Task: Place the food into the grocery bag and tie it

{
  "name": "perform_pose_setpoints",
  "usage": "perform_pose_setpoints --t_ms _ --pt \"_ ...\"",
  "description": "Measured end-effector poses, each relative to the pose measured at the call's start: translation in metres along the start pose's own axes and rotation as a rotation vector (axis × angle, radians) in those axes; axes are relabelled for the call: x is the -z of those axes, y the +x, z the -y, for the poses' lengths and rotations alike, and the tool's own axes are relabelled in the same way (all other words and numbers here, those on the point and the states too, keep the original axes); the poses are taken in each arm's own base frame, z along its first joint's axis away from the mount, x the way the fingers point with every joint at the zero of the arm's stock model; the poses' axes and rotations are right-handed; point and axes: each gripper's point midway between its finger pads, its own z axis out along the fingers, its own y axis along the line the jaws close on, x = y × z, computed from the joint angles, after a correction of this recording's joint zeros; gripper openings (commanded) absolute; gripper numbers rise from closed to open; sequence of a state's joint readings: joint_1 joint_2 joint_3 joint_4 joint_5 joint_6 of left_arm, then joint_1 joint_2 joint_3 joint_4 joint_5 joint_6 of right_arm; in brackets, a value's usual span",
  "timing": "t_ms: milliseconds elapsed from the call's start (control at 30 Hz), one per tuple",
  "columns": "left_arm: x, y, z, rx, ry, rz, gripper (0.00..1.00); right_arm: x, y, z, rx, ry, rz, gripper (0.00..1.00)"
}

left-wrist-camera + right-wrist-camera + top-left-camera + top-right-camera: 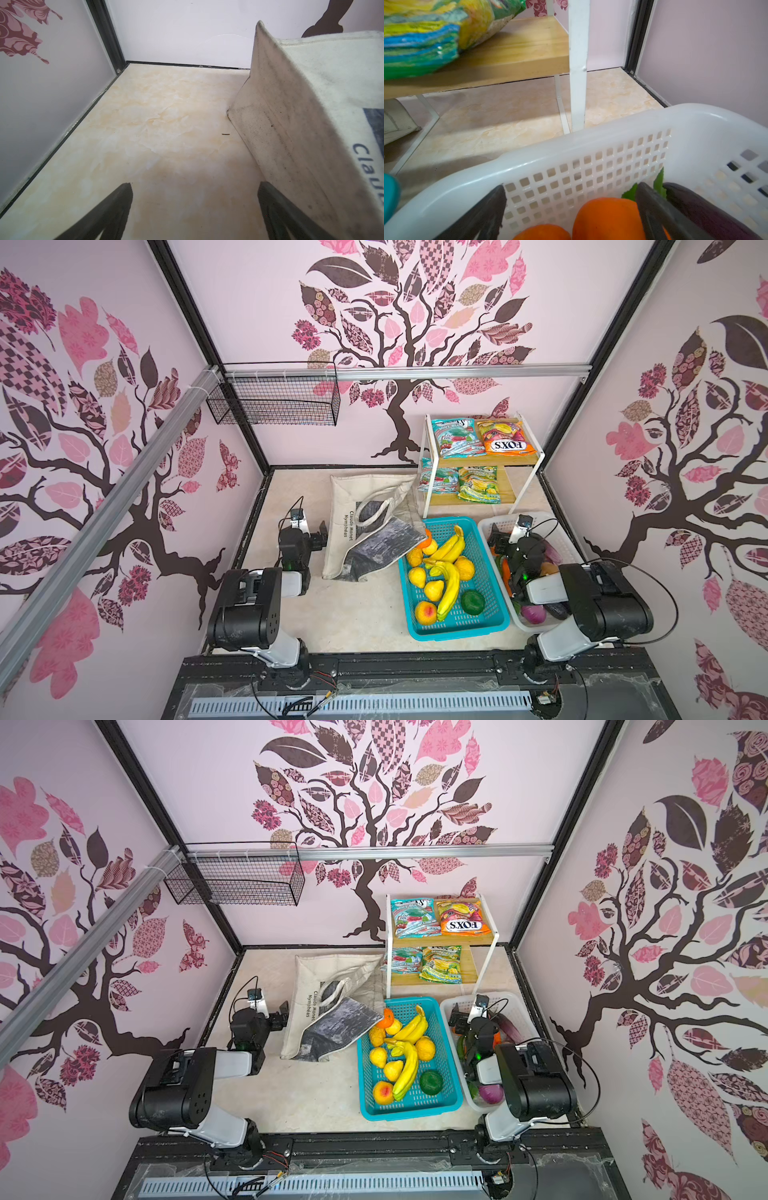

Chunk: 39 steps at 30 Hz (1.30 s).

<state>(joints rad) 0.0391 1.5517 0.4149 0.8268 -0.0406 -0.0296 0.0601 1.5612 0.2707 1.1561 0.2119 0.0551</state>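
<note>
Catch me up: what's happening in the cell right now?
Nothing is held yet. The grocery bag lies slumped on the table. The left gripper sits open beside the bag's edge. The right gripper hangs open over the white basket, above orange produce. The bananas are in the teal basket. The FOX'S packet and green-yellow packet are on the shelf.

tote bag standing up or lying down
Lying down: in both top views the tote bag rests on its side, printed panel facing up.
</note>
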Motion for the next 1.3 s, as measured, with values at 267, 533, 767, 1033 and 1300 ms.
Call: perform_pose_setpoints --t_ms 267,533,767,1033,1300 --pt "0.0000 0.0000 0.0000 0.000 0.000 0.000 0.98 0.0000 0.0000 0.0002 0.000 0.000 0.000 1.00" --pt "0.0000 0.0000 0.0000 0.000 0.000 0.000 0.98 0.0000 0.0000 0.0002 0.000 0.000 0.000 0.99" --pt "0.0000 0.0000 0.0001 0.000 0.000 0.000 0.98 0.0000 0.0000 0.0002 0.000 0.000 0.000 1.00" --pt "0.0000 0.0000 0.0003 0.000 0.002 0.000 0.98 0.0000 0.0000 0.0002 0.000 0.000 0.000 0.99" --pt "0.0090 0.0005 -0.0076 0.015 -0.046 0.009 0.98 0.0019 -0.0033 -0.0013 0.003 -0.011 0.005 0.99"
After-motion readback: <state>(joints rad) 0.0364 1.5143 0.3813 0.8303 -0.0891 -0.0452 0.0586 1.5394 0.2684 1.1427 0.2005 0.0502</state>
